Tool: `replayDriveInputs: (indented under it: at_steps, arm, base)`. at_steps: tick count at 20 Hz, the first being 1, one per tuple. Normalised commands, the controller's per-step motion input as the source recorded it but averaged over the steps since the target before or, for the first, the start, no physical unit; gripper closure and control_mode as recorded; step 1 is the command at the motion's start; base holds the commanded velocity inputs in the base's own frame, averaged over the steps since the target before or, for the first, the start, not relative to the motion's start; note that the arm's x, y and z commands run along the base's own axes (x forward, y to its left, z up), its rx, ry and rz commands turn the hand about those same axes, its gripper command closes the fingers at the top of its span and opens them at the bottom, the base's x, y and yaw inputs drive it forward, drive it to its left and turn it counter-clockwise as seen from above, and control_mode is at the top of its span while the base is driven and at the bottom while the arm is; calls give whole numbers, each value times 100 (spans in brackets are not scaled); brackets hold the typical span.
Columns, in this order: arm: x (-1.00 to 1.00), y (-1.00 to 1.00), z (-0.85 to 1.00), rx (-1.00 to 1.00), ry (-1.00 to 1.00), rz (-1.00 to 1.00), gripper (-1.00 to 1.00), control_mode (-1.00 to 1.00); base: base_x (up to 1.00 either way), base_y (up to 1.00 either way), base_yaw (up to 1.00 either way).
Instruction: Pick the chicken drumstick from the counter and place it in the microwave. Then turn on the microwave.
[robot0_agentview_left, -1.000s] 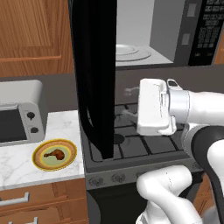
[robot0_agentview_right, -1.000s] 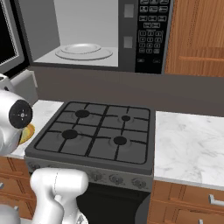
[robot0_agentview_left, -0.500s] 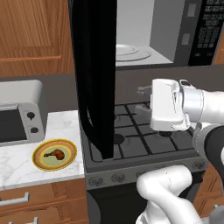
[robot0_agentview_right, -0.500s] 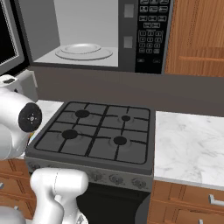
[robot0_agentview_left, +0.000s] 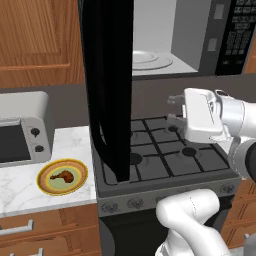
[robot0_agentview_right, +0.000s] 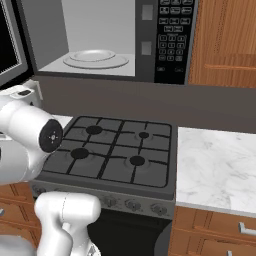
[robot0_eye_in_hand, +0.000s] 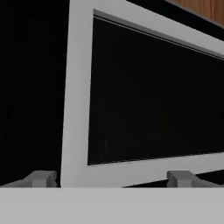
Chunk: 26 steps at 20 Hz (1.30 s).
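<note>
Here the pincer (robot0_agentview_left: 172, 110) hangs wide open and empty above the stovetop (robot0_agentview_left: 165, 150), pointing toward the microwave (robot0_agentview_left: 107, 85) door.

Chicken drumstick (robot0_agentview_left: 63, 176): small, brown-orange, lying flat on a yellow plate, well to the left of my gripper (robot0_agentview_left: 172, 110) and lower.

Counter (robot0_agentview_left: 70, 145): white grey-veined marble over wooden drawers, left of and below the gripper.

Microwave (robot0_agentview_right: 125, 40): black, door (robot0_agentview_left: 107, 85) swung wide open, grey-white interior with glass turntable (robot0_agentview_right: 95, 57); I see it above the gripper, its open door facing the gripper.
</note>
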Motion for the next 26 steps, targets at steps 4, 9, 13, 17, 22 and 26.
replayDriveInputs:
  at_steps: [4, 9, 13, 17, 22, 26]
  arm:
    - [5, -17, 0, 5, 2, 0, -100, -100]
    - [0, -10, 0, 2, 3, -4, -100, -100]
    - [0, -4, 0, 0, 10, -15, -100, -100]
    - [0, -6, 0, 0, 12, -20, -100, -100]
    - [0, -10, 0, 0, 16, -18, -100, -100]
    - [1, -9, 0, 0, 15, -14, -100, -100]
  base:
    - [0, 0, 0]
    - [0, 0, 0]
    - [0, 0, 0]
    - [0, 0, 0]
    - [0, 0, 0]
    - [0, 0, 0]
